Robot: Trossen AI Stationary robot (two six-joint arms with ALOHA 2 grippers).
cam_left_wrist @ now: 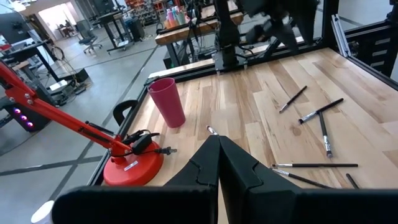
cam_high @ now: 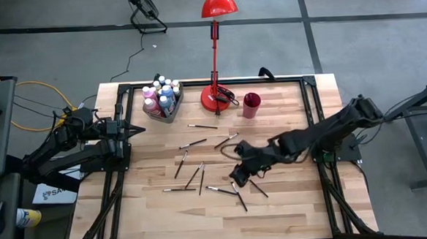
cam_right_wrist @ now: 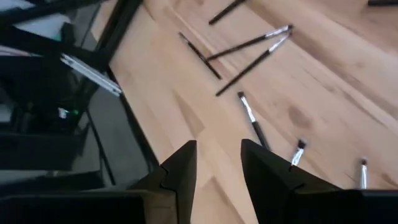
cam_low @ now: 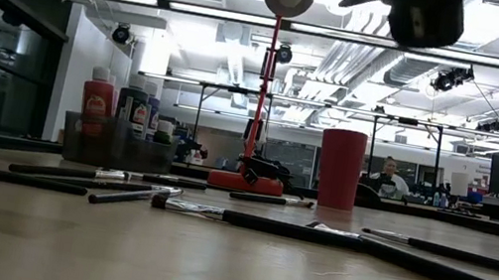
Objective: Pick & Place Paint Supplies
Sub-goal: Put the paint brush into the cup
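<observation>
The right claw (cam_high: 238,178), fingers apart and empty, hovers over paintbrushes (cam_high: 200,143) scattered mid-tabletop (cam_high: 291,210), the paint bottles (cam_high: 159,95) stand in the bin (cam_high: 170,111) at eleven o'clock, and the left claw (cam_high: 137,129) waits, fingers together, at nine o'clock.
</observation>
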